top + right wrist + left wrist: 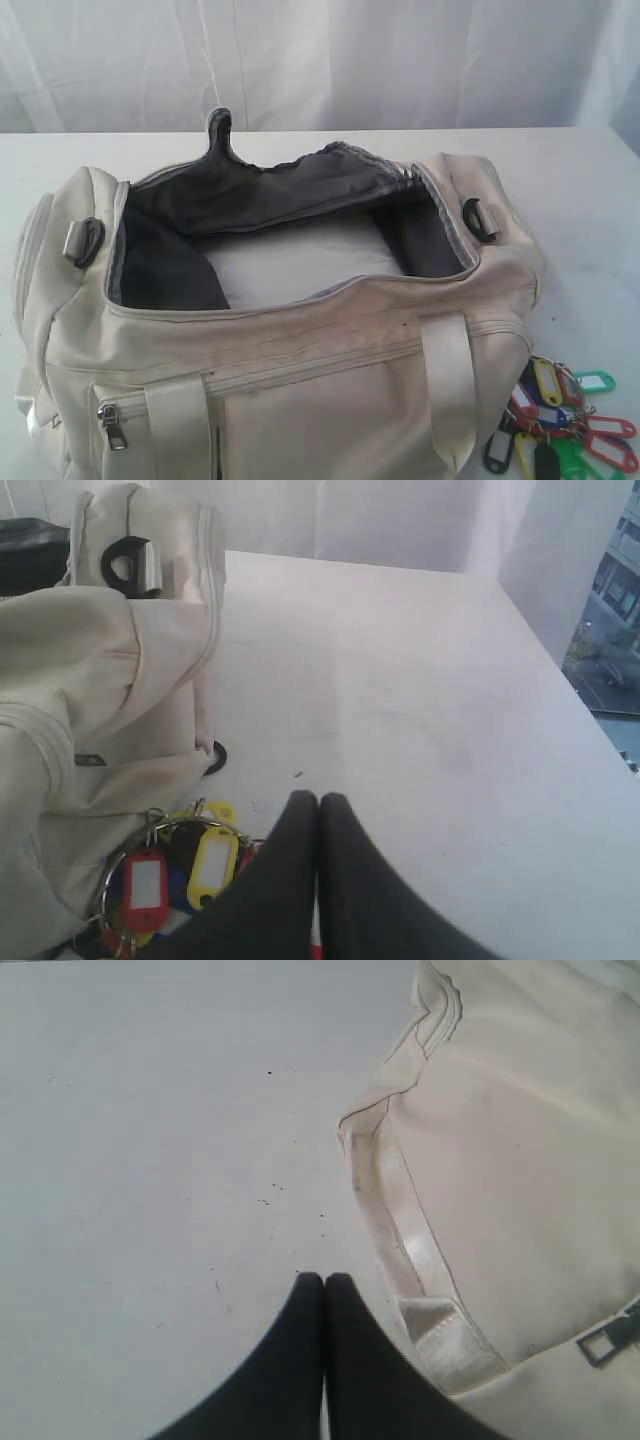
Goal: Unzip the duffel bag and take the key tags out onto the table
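Observation:
The cream duffel bag (300, 350) lies on the white table (600, 200) with its top zipper open, showing dark grey lining and a pale floor inside. The key tags (565, 420), red, yellow, green, blue and black on rings, lie on the table at the bag's right end. In the right wrist view the key tags (170, 865) sit beside my right gripper (318, 800), which is shut and empty over the table. My left gripper (323, 1280) is shut and empty above bare table, next to the duffel bag (520, 1160) and its strap. Neither gripper shows in the exterior view.
A white curtain (320, 60) hangs behind the table. A zipper pull (112, 425) hangs on the bag's front pocket. The table's edge (585, 695) runs close on the right arm's side, with a window view beyond it.

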